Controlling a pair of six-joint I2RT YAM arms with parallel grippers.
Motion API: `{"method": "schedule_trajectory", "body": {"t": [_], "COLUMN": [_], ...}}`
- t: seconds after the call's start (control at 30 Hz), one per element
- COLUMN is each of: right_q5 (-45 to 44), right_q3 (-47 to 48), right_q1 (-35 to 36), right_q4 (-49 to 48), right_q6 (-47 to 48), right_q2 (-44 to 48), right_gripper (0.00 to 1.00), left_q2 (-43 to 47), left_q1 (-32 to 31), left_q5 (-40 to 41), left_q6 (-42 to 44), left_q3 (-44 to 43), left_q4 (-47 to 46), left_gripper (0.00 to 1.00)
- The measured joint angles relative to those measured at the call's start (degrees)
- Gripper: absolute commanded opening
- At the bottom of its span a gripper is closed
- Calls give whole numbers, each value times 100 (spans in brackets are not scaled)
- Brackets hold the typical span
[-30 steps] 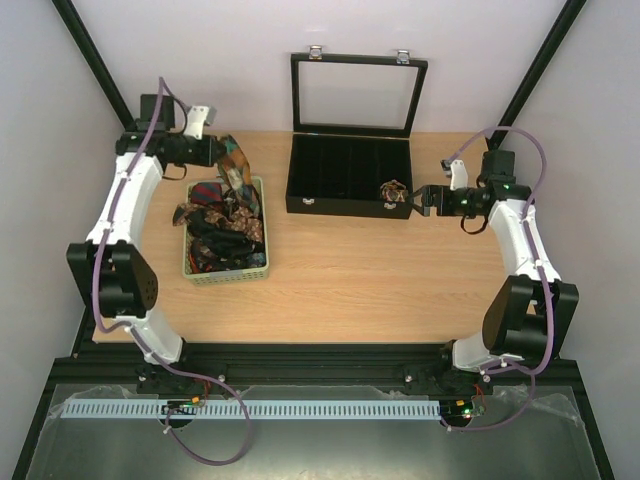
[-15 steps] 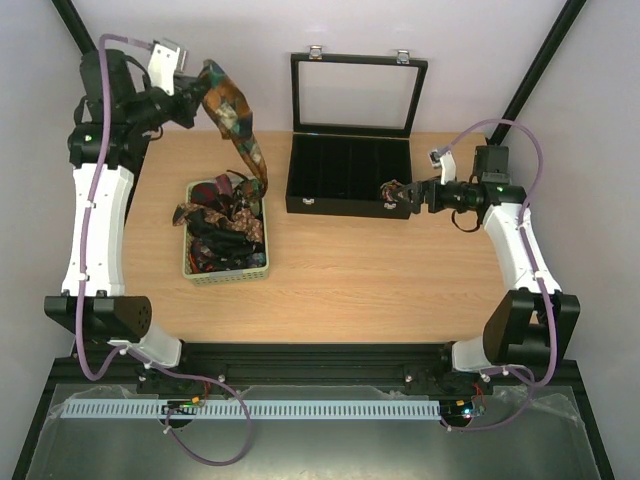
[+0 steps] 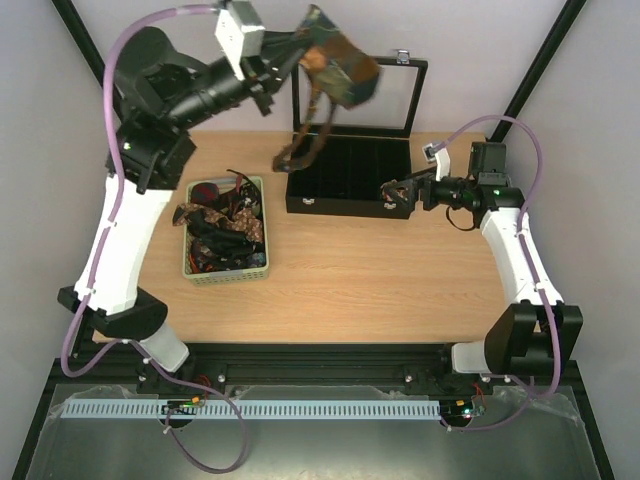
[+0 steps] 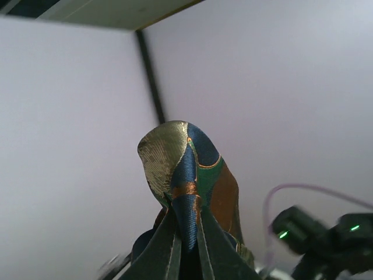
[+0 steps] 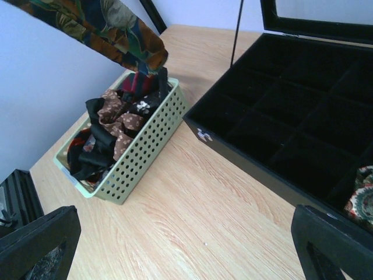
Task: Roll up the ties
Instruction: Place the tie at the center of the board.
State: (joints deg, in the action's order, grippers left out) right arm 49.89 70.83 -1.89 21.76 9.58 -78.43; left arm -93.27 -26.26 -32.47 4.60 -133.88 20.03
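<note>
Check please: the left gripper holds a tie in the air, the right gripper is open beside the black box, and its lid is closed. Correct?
Only the lid is wrong: it stands open, upright at the back of the black box, per the top external view. The left gripper holds the tie aloft; the right gripper is open.

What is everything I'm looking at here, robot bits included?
held tie: one, blue, green and brown, in the air above the box
basket ties: tangled heap, count unclear, brown, red, black, in the basket
rolled tie: one, brown patterned, in a front box compartment
basket: one, pale green, table's left
box: one, black, glass lid up, table's back
table: one, light wood
left gripper: shut on held tie, high up
right gripper: open, beside box's right front corner
</note>
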Motion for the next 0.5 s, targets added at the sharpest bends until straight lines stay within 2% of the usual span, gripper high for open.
{"method": "schedule_trajectory", "body": {"t": [0.1,0.23,0.37,0.5], "right_q5": [9,-92,-461,-807], "right_q3": [0,-9,-201,-824], "right_q1": [48,59,37,-42], "right_q4": [-83,-85,-13,111], "right_q6": [-107,-208,-216,-48], "right_q2": [74,153,380,820], "right_gripper": [99,100,100,99], "left_q2": [-210,-337,-330,-302], "left_q1": [-820,-1346,-1327,-1305], "left_q5": [125,232,439,686], "left_q6": [72,155,249,437], "left_q3": [-302,-85,957,2811], "left_q4": [-249,-337,-286,-177], "left_gripper": [2,2,2,2]}}
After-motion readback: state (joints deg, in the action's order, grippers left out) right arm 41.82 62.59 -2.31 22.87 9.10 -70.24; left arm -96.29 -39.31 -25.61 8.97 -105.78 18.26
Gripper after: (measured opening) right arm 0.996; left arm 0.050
